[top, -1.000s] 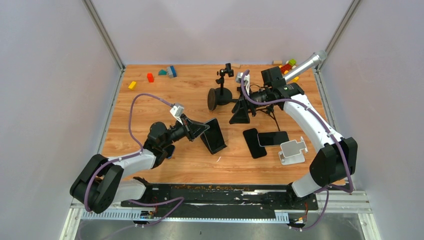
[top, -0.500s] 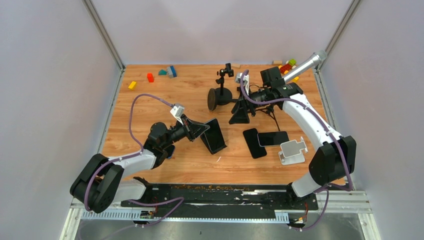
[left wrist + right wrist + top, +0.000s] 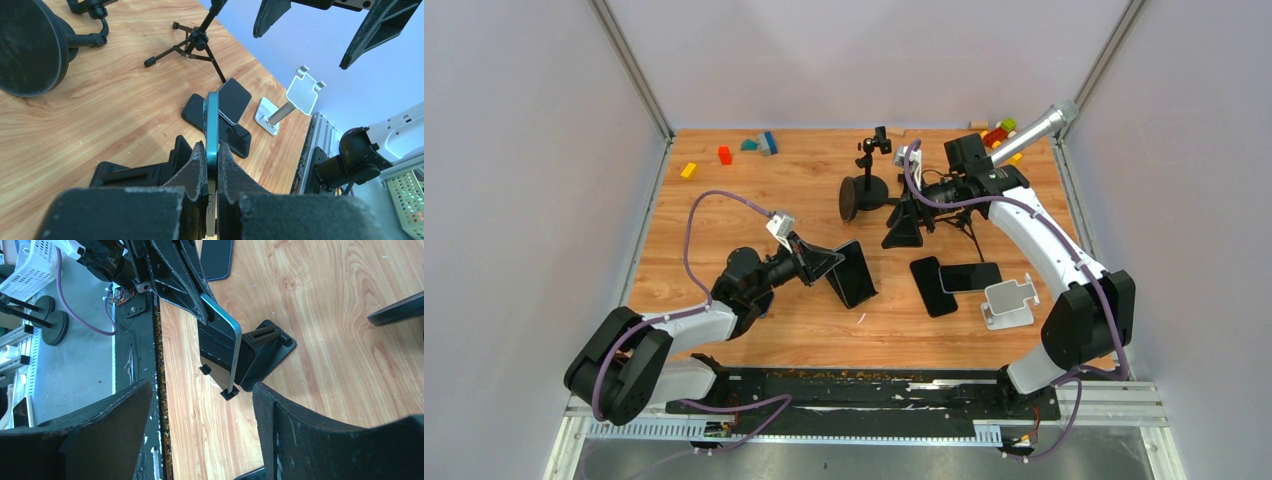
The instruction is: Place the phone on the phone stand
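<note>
Clamped in the left pincer at the middle of the wooden desk, the teal-edged slim phone should tilt back gently until its lower edge seats on the lip of the black folding stand, with the right pincer spread apart at 1 o'clock.
</note>
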Action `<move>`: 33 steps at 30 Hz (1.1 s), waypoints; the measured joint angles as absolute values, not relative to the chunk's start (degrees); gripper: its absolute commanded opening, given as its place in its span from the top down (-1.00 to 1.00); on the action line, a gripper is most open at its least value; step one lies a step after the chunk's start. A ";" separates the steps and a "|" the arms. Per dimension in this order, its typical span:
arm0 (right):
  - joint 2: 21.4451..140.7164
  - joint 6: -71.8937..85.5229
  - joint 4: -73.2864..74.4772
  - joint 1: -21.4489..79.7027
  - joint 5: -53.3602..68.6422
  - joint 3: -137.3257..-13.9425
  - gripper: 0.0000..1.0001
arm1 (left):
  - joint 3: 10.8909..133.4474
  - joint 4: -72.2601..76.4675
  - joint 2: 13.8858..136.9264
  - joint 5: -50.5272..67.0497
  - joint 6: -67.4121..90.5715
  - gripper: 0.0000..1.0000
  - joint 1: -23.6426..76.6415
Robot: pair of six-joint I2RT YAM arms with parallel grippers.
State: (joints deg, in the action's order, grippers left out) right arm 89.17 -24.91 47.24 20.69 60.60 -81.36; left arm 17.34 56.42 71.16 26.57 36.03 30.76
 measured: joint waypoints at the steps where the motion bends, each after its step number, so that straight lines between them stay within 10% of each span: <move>1: 89.17 -24.93 47.24 20.69 60.58 -81.36 -0.48 | 17.23 56.45 71.16 26.50 36.03 1.00 30.79; 33: 90.13 -24.91 47.24 20.56 61.69 -81.34 -0.48 | 16.84 51.92 70.89 21.93 30.00 -0.20 30.79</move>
State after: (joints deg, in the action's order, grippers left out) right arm 90.13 -24.91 47.24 20.56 61.69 -81.34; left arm 16.84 51.92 70.89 21.93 30.00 30.79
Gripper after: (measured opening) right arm 0.743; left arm 0.531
